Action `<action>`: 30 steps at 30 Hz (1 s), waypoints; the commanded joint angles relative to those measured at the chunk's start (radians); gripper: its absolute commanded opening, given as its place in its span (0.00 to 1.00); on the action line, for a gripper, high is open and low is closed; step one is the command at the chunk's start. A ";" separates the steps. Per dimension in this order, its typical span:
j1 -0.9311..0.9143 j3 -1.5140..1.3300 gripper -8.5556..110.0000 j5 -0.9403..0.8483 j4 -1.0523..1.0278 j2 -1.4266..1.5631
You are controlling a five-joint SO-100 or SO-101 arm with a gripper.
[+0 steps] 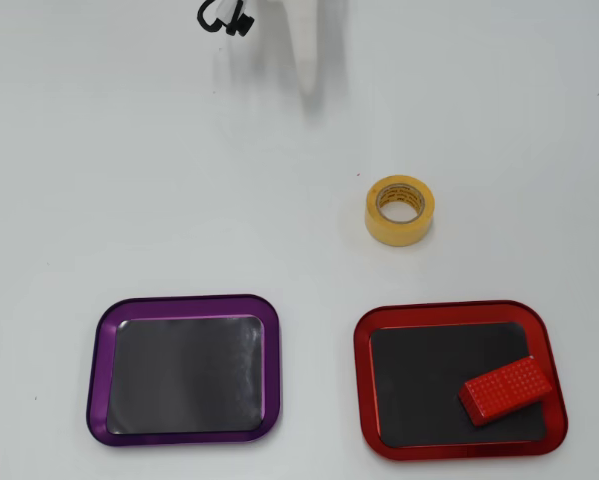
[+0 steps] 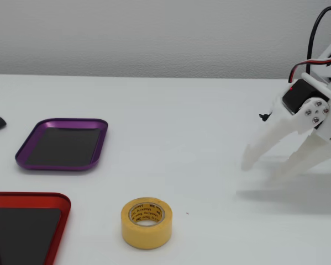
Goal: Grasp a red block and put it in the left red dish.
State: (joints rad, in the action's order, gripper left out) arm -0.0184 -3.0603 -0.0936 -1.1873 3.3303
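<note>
Brick, the red block [image 1: 506, 390], lies far from my pincer [image 2: 268, 168] in the red dish [image 1: 459, 314]. It looks light, stiff, studded; I'd grip its long sides. My pincer is spread wide, empty above the counter [image 2: 171, 121].

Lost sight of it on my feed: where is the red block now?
In the overhead view the red block lies tilted in the red dish, at its lower right corner, below the tape roll.

Tape roll [image 2: 146, 222], yellow, flat on bench [image 2: 171, 121]; red dish [image 2: 57, 200] to its left, purple tray [image 2: 64, 144] beyond-left, white gripper [image 2: 267, 168] spread wide, far right.
</note>
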 commanded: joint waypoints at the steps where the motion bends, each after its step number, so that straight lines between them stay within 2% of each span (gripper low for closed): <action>1: -0.009 -0.006 0.08 0.008 -0.005 0.092; 30: -0.008 -0.009 0.07 -0.003 0.005 0.095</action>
State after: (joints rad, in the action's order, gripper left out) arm -0.0184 -3.0649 -0.0905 -1.1888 3.3303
